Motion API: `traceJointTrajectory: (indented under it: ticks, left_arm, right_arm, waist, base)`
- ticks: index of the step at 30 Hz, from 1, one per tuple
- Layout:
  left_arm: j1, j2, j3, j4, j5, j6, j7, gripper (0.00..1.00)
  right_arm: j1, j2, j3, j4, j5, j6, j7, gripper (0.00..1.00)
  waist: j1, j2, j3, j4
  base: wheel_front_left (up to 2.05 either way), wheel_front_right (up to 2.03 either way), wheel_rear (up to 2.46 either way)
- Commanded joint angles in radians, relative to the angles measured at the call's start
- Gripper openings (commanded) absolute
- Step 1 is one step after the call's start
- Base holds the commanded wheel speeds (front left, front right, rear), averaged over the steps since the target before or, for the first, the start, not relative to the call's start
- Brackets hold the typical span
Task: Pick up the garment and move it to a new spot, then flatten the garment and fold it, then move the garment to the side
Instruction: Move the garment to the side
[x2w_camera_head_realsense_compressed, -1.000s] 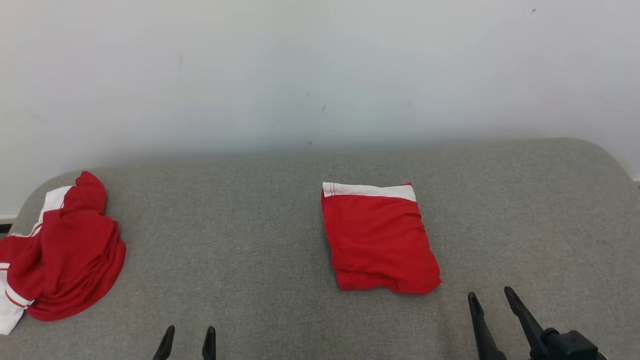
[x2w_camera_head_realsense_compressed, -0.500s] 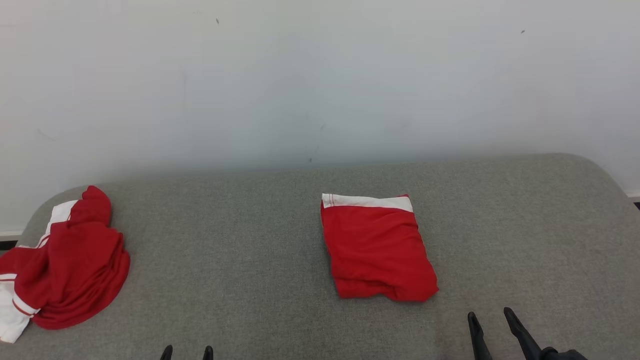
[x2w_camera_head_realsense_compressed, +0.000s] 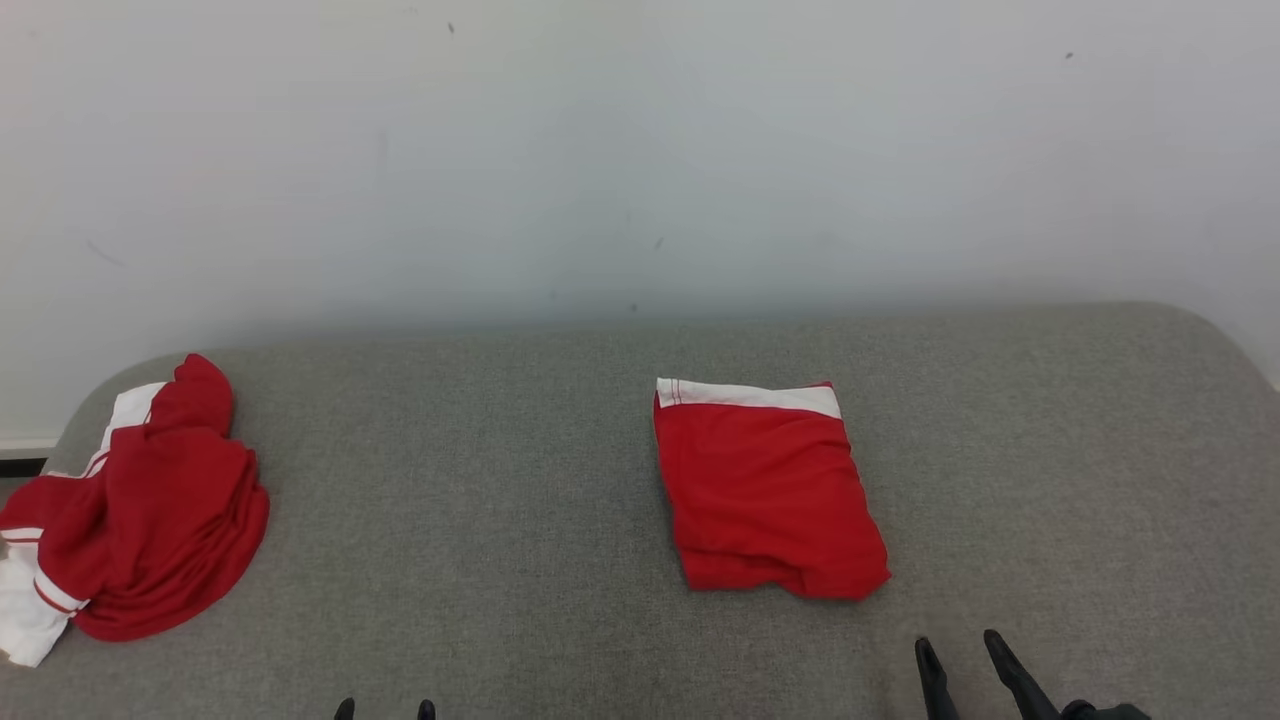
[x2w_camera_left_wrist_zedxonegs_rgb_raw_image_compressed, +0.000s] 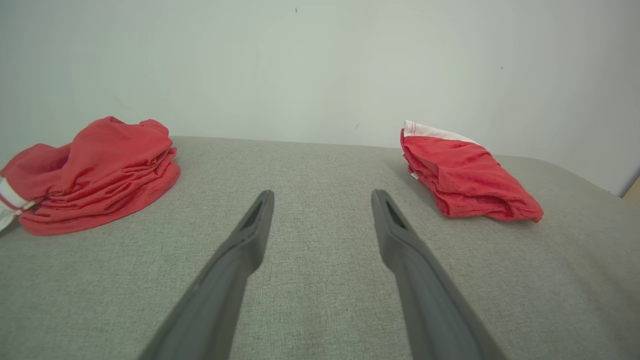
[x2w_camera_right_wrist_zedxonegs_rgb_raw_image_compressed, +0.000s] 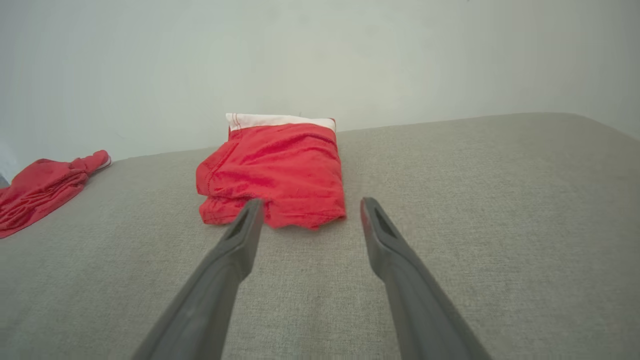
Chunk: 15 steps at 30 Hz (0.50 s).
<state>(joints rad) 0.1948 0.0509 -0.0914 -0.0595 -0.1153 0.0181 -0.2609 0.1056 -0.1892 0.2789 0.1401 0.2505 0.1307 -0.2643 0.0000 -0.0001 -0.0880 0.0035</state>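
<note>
A red garment (x2w_camera_head_realsense_compressed: 765, 490) with a white waistband lies folded into a neat rectangle in the middle of the grey cushioned surface (x2w_camera_head_realsense_compressed: 500, 520). It also shows in the left wrist view (x2w_camera_left_wrist_zedxonegs_rgb_raw_image_compressed: 465, 175) and the right wrist view (x2w_camera_right_wrist_zedxonegs_rgb_raw_image_compressed: 275, 175). My right gripper (x2w_camera_head_realsense_compressed: 958, 645) is open and empty just in front of its near right corner, without touching it; its open fingers (x2w_camera_right_wrist_zedxonegs_rgb_raw_image_compressed: 310, 202) point at the folded edge. My left gripper (x2w_camera_head_realsense_compressed: 385, 708) is open and empty at the near edge, its fingers (x2w_camera_left_wrist_zedxonegs_rgb_raw_image_compressed: 322, 195) over bare fabric between the two garments.
A crumpled red and white garment heap (x2w_camera_head_realsense_compressed: 140, 510) sits at the far left end of the surface, also in the left wrist view (x2w_camera_left_wrist_zedxonegs_rgb_raw_image_compressed: 95, 172) and the right wrist view (x2w_camera_right_wrist_zedxonegs_rgb_raw_image_compressed: 40, 187). A pale wall (x2w_camera_head_realsense_compressed: 640, 150) rises right behind the surface. The surface's corners are rounded.
The head camera has shifted a little. Both grippers have drawn back toward the near edge and show less in the head view. Both garments lie as before.
</note>
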Motion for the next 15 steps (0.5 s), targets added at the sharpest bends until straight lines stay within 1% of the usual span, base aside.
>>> traceJointTrajectory:
  ticks: [1,4,6,12,14,15]
  left_arm:
    - [-0.006,0.000,-0.003,-0.002,0.003,-0.001,-0.004,1.00]
    - [-0.024,0.000,-0.022,-0.009,0.009,-0.007,-0.004,1.00]
    - [-0.039,0.000,-0.037,-0.014,0.014,-0.007,-0.004,1.00]
    - [-0.089,0.000,-0.091,-0.034,0.014,-0.012,-0.004,1.00]
    - [-0.108,0.000,-0.111,-0.037,0.014,-0.016,-0.004,1.00]
    - [-0.116,0.000,-0.123,-0.039,0.015,-0.019,-0.004,1.00]
  right_arm:
    - [-0.021,-0.007,0.007,0.013,0.018,0.000,-0.002,1.00]
    - [-0.086,-0.015,0.032,0.075,0.110,0.000,-0.002,1.00]
    - [-0.143,-0.014,0.042,0.111,0.203,0.000,-0.002,1.00]
    - [-0.327,-0.076,0.088,0.223,0.446,0.000,-0.002,1.00]
    - [-0.385,-0.092,0.125,0.272,0.557,0.000,0.002,1.00]
    - [-0.420,-0.112,0.151,0.288,0.596,0.000,0.009,1.00]
  waist:
    - [0.0000,0.0001,0.014,0.004]
    - [0.0000,0.0001,0.043,0.013]
    - [0.0000,0.0001,0.065,0.022]
    - [0.0000,0.0001,0.136,0.071]
    - [0.0000,0.0001,0.165,0.088]
    - [0.0000,0.0001,0.179,0.098]
  base:
    - [0.00,0.00,0.00]
    - [0.00,0.00,0.00]
    - [0.00,0.00,0.00]
    - [0.00,0.00,0.00]
    - [0.00,0.00,0.00]
    - [0.00,0.00,0.00]
